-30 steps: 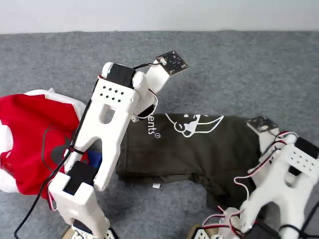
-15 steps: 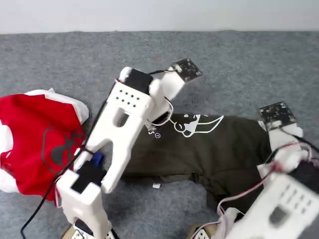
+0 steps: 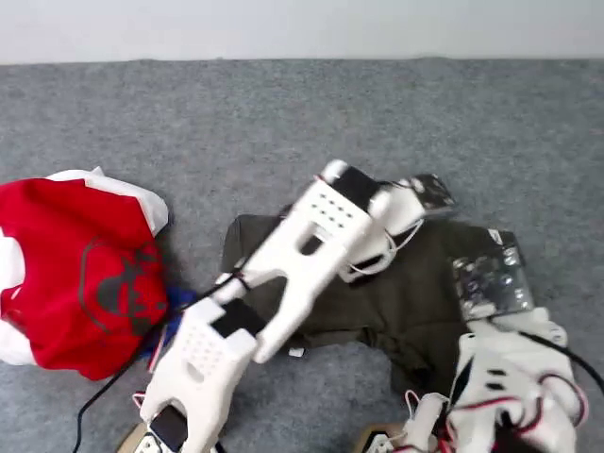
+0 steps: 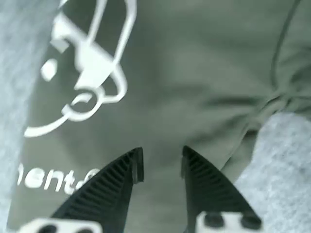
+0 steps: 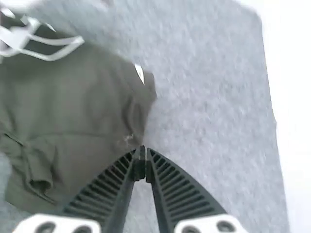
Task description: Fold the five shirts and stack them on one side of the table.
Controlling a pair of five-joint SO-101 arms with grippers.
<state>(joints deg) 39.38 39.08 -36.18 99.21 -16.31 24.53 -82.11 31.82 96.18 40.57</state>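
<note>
Grey felt-like table cover (image 3: 283,123) meets a pale wall (image 3: 283,28). Left gripper (image 4: 160,162), slightly parted and empty, hangs over the dark olive printed shirt (image 3: 415,293). Right gripper (image 5: 141,165) is pinched together, holding nothing.

Left arm (image 3: 311,241) extended over the counter (image 3: 283,123), left hand (image 4: 161,162) slightly parted, right arm (image 3: 505,377) at near-right corner, right hand (image 5: 140,156) closed.

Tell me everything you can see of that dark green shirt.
The olive shirt is soft cloth with a white line drawing and lettering on it. It lies folded in half on the grey felt-like table, one edge bunched into folds, a small white tag at another. The left arm crosses above it, jaws open close over the print; whether they touch is unclear.
</note>
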